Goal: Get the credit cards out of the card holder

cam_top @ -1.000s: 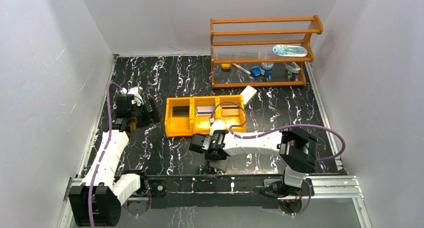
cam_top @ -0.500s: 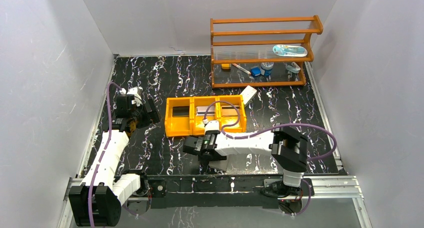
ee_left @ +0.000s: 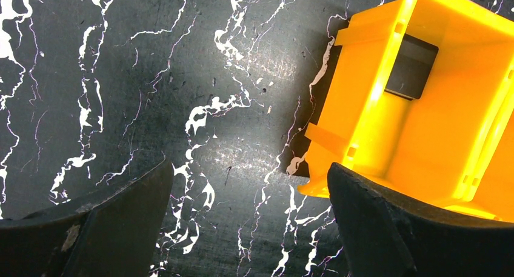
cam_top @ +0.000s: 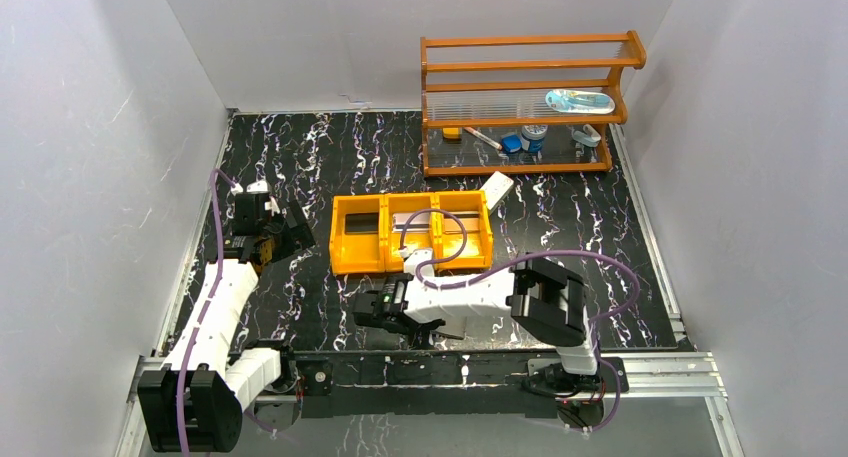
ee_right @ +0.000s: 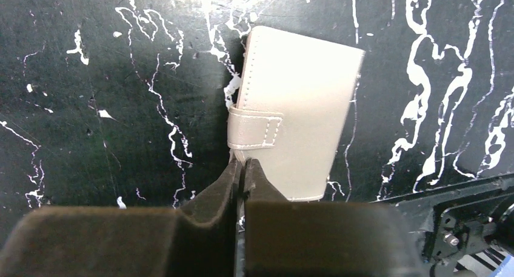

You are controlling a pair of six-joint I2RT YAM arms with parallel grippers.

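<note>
**A:** Pale grey stitched leather is what we see first: the card holder (ee_right: 297, 107) lies folded shut on the black marbled table (ee_right: 91, 119). Its strap tab (ee_right: 254, 130) wraps over the long edge on the left in the wrist camera's view.

**B:** Where on the table do we place it?

**A:** At the near side, close to the rail that carries the arm bases. It is in front of the orange tray (cam_top: 357, 261) and apart from it. From above we barely see it, because the right arm lies across that spot.

**B:** What of the right gripper (ee_right: 242, 165)?

**A:** Its fingers are pressed together with only a thin seam between them. Their tips sit at the holder's edge just below the strap tab. Whether they pinch any leather we cannot tell.

**B:** And the left gripper (ee_left: 248, 228)?

**A:** Spread wide and holding nothing. It hangs over bare table just beside the tray's left end.

**B:** Do we see any cards?

**A:** We see a dark card (ee_left: 412, 66) in the tray's left compartment and a silvery grey card (cam_top: 410, 222) in the middle one. The right arm's purple cable (cam_top: 430, 212) loops across the right compartment, and we cannot make out what lies in it.

**B:** Anything else on the table?

**A:** A wooden rack (cam_top: 525, 65) stands at the far side with small items on its lower shelf. A white box (cam_top: 497, 188) lies between the rack and the tray
</note>
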